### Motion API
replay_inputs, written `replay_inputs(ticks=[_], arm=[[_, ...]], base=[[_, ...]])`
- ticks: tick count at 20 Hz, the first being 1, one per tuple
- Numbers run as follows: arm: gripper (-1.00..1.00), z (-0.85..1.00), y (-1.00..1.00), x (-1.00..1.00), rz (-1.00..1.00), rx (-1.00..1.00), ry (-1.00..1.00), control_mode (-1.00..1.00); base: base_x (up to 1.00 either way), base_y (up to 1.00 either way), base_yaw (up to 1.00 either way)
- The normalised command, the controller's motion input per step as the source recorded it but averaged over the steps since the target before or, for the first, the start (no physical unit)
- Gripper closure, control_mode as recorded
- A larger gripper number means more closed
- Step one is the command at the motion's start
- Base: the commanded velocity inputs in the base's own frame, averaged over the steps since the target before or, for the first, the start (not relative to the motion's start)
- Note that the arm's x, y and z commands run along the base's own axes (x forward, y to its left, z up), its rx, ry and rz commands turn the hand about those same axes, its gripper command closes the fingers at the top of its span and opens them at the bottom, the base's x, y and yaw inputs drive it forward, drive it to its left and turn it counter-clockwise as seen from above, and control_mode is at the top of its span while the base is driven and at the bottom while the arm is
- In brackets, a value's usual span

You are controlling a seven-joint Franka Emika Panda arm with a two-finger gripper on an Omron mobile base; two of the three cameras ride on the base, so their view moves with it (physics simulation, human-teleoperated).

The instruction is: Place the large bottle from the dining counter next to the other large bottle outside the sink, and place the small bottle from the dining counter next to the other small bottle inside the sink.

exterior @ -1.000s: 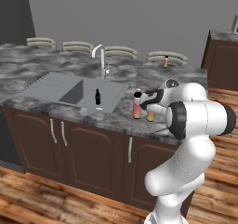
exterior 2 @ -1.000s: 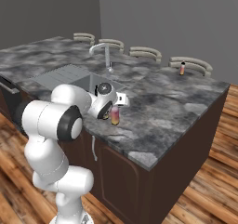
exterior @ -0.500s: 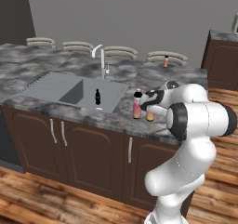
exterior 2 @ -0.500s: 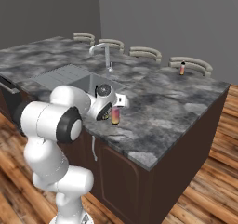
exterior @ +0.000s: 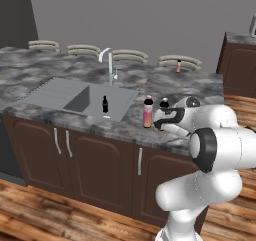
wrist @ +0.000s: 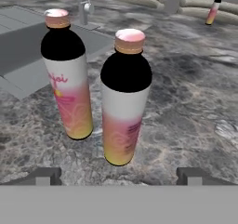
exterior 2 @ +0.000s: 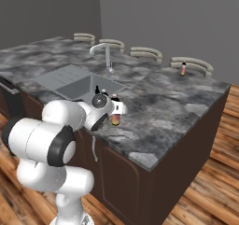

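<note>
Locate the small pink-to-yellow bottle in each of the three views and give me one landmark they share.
Left base view: the small pink-to-yellow bottle stands at the counter's far edge, upper right of centre, by the rightmost chair back.
Right base view: small pink-to-yellow bottle at the far edge, upper right, before the rightmost chair back.
Hand view: small pink-to-yellow bottle in the top right corner, behind the two large bottles.
Shared landmark: the silver faucet.

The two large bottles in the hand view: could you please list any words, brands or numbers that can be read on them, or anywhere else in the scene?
Left large bottle: pink script on its white label, too blurred to read with confidence.
Right large bottle: only faint swirls on the label; no legible text.
Small bottle far back on the counter: too small to read.
Black bottle in the sink: no text visible.
</note>
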Motion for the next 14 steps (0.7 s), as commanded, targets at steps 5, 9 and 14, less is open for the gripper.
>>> replay_inputs(ticks=[5,9,14], arm=[[-1.0,0.04,0.13,-0.25,0.0,0.0,-0.03,-1.0],[-1.0,0.26,0.15,0.0,0.0,0.0,0.0,-1.0],[-1.0,0.25,0.17,-0.02,0.0,0.0,0.0,-1.0]], base=[[0.0,0.0,0.0],[0.0,0.0,0.0],[0.0,0.0,0.0]])
